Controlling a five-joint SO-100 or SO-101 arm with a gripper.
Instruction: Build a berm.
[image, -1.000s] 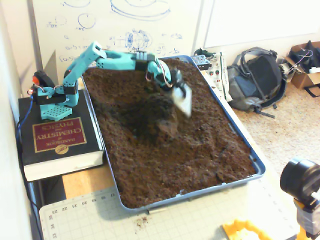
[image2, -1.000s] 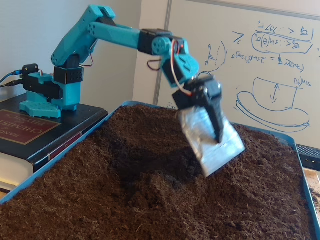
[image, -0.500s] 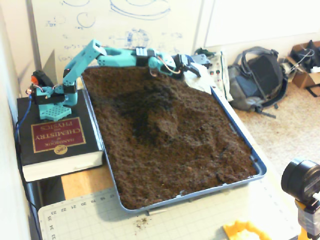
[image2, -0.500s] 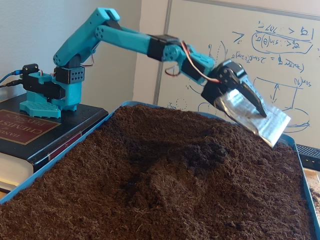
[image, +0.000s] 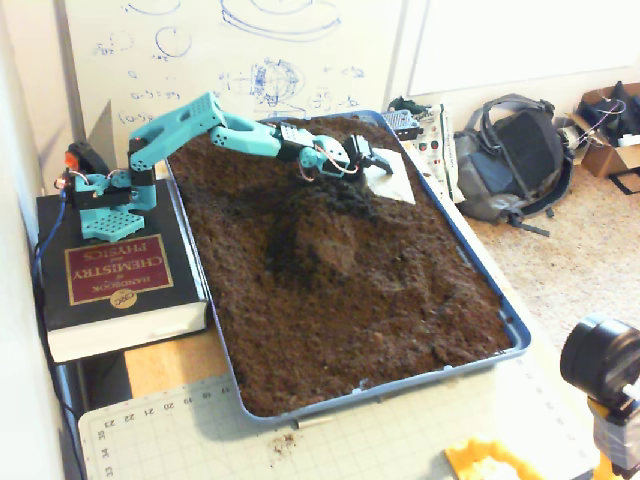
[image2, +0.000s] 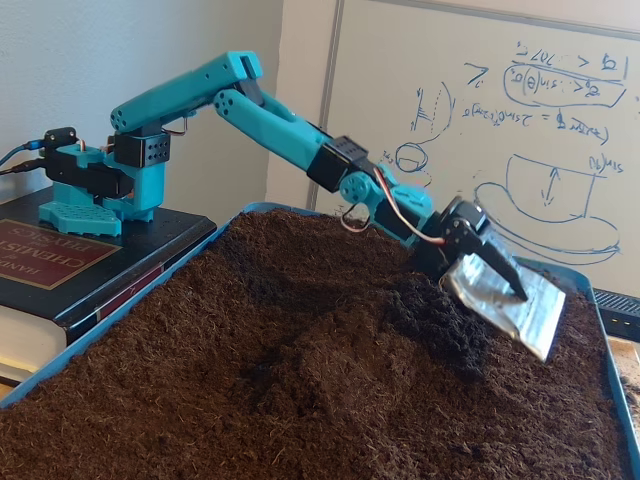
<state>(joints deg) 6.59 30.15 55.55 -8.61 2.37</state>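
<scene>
We see the teal arm (image: 215, 125) stretched low across the far end of a blue tray (image: 478, 268) filled with loose dark brown soil, its base standing on a thick black chemistry handbook (image: 112, 285) just beside the tray's left wall in the high fixed view. The gripper (image2: 505, 285) ends in a flat, pale, silvery blade (image2: 505, 303) that acts as a scoop; a dark finger lies flat across the top of that blade, so the gripper looks clamped down on it, and we make out no soil resting on the plate. In the low fixed view the blade tilts downward with its far edge lowered toward the soil near the tray's far right corner, and in the high fixed view the same blade (image: 390, 180) sits close to the right rim at the back of the tray. The berm (image: 322, 238) lies in the middle of the tray's far half, a raised, lumpy ridge of crumbly soil running away from the camera, with darker, freshly turned earth around its far end just beside the gripper. In the low fixed view that mound (image2: 330, 350) rises in the centre, with a dark crumbly patch (image2: 435, 320) directly under the wrist. A whiteboard (image2: 480, 120) with blue sketches stands behind the tray.
</scene>
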